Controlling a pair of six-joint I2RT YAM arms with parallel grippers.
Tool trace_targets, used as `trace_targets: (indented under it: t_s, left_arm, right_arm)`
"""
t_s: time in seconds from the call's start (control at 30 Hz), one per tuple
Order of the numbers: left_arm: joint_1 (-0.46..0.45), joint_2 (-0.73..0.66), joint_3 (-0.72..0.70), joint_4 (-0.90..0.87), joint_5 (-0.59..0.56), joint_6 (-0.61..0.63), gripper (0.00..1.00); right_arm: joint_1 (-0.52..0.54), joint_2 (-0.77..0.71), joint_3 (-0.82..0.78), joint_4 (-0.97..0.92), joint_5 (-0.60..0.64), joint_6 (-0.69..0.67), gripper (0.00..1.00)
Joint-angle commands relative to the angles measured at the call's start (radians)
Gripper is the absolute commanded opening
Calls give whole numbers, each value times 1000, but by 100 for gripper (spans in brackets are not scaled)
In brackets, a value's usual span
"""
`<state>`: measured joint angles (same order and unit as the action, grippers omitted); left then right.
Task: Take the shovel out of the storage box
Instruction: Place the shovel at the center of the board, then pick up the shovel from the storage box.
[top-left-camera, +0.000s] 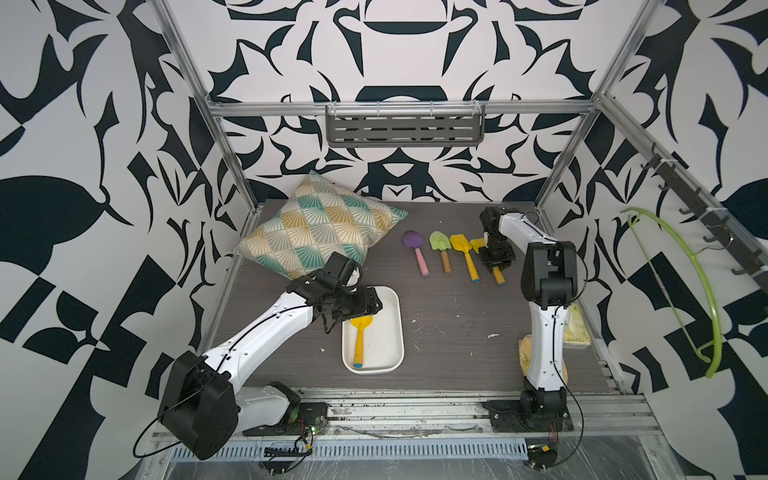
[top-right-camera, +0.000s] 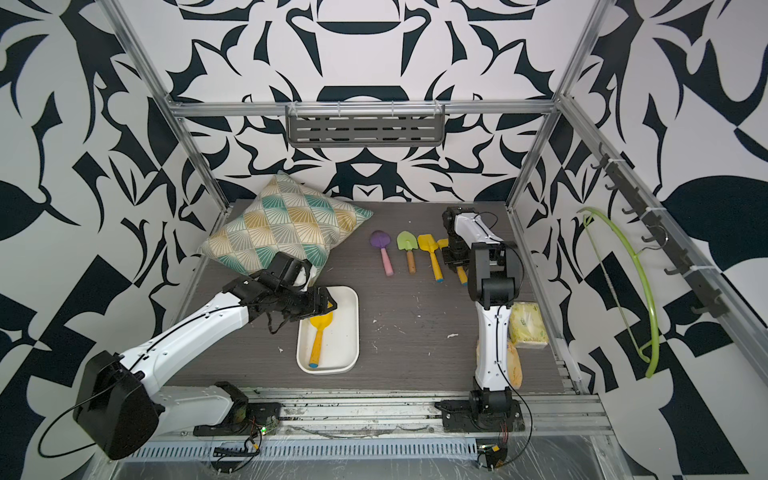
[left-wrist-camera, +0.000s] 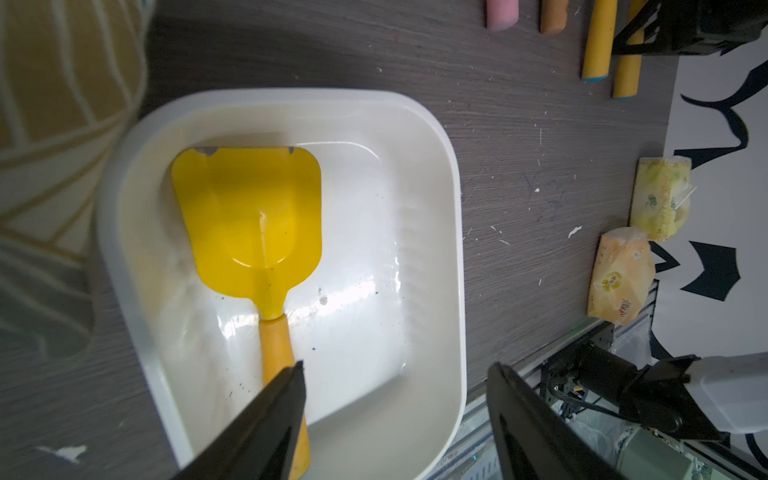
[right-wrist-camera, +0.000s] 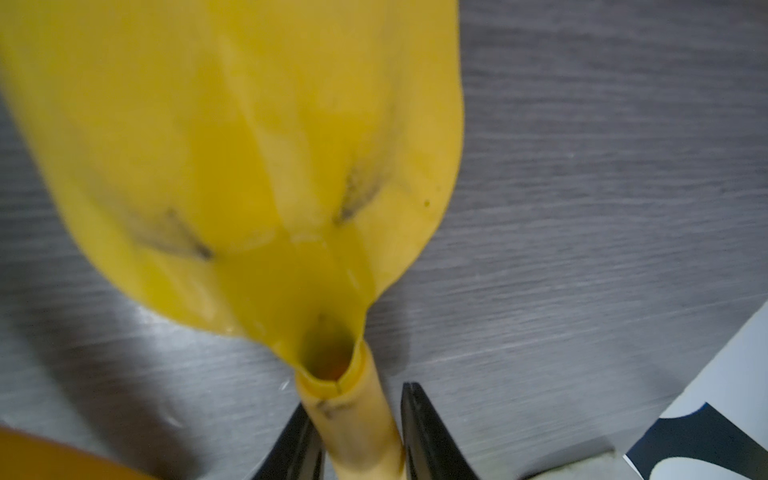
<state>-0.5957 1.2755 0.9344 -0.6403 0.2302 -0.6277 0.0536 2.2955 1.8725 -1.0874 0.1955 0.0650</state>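
The left gripper (top-left-camera: 376, 306) hangs over the far end of the storage box (top-left-camera: 386, 332) with its jaws spread wide and nothing between them. In the left wrist view one finger (left-wrist-camera: 270, 415) overlaps the handle of the shovel (top-left-camera: 358, 338); whether they touch cannot be told. The shovel lies flat on the floor of the storage box along the box's left wall, with its yellow blade toward the far end and its orange handle with a blue tip toward the near end. The storage box rests on the grey wood-grain table (top-left-camera: 449, 324), left of centre, just in front of a patterned cushion (top-left-camera: 320, 228) that leans in the far left corner. The right gripper (right-wrist-camera: 357, 397) stands at the far right of the table with its jaws set narrow on either side of the handle of a second yellow shovel (right-wrist-camera: 249, 166); a slim gap shows between one finger (right-wrist-camera: 428, 432) and that handle. This shovel lies on the table as the rightmost of a row of four. To its left lie a yellow shovel with a blue tip (top-left-camera: 466, 255), a green shovel (top-left-camera: 440, 249) and a purple shovel (top-left-camera: 417, 252), side by side and apart, blades toward the back wall. Two tissue packs (left-wrist-camera: 660, 199) (left-wrist-camera: 621, 274) lie near the right arm's base.
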Motion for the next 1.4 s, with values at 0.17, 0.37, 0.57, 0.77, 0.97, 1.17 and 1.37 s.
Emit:
trace_targets:
  t_s: [0.17,0.37,0.57,0.77,0.97,1.17,1.37]
  left_arm:
    - [-118,97,101,-276,-204,-6,80]
    - [-171,217,141,-380,-332,-44,75]
    - [-185,306,126,-316,-342,-36,68]
    - [-185,409,123,-220,-297,-29,57]
    - [-185,477,110,-190,-282,-26,45]
    - [-195,512,111,-184,-283,-26,24]
    - [-197,461,145,-211,-281,-16,5]
  right_arm:
    - [-13,-142,-61,-5,-82,45,36]
    - [-24,-290,-150,27,-105,62,36]
    - [-23,-433,-182,35,-186,62,36]
    - [-21,-632,-309,148,-258,62,35]
    - [-21,-709,-366,173,-315,70,35]
    - [-19,-751,-421,213,-352,97,34]
    - [3,-779,-445,224,-321,97,32]
